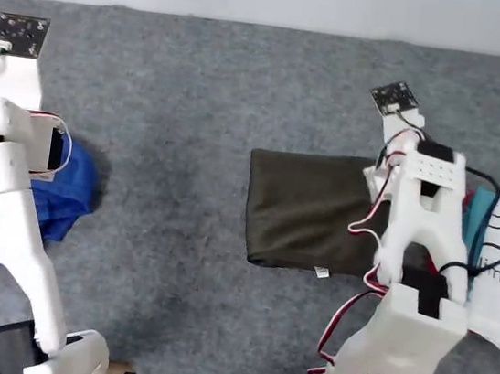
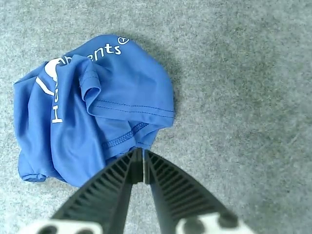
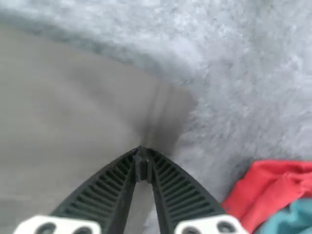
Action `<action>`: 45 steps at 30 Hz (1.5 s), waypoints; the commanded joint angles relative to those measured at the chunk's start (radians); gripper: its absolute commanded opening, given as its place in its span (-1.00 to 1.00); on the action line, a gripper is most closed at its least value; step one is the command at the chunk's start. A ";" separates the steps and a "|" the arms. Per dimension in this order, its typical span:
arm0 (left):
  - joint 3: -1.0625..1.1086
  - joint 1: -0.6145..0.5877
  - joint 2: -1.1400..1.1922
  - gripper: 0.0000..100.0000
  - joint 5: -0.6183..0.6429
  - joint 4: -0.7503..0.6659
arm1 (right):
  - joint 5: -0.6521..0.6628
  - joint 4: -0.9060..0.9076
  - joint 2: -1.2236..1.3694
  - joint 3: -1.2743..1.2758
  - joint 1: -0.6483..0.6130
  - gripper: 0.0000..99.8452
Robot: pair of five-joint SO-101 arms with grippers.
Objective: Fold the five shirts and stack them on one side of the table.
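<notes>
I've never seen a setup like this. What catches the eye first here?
A crumpled blue shirt lies on the left of the grey table, with the left tool closed above its edge. Toward the right, a neatly folded dark olive shirt lies flat, the right tool closed over it, with red fabric bunched beside.

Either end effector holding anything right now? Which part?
Both shut: the left end effector hovers over the blue shirt at its hem; the right end effector sits on the olive shirt near a corner. Actual pinch there cannot be told.
</notes>
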 commanded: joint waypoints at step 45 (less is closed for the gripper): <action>-0.005 -0.006 -0.040 -0.97 -0.008 0.018 | -0.120 0.346 0.137 -0.137 -0.065 -0.98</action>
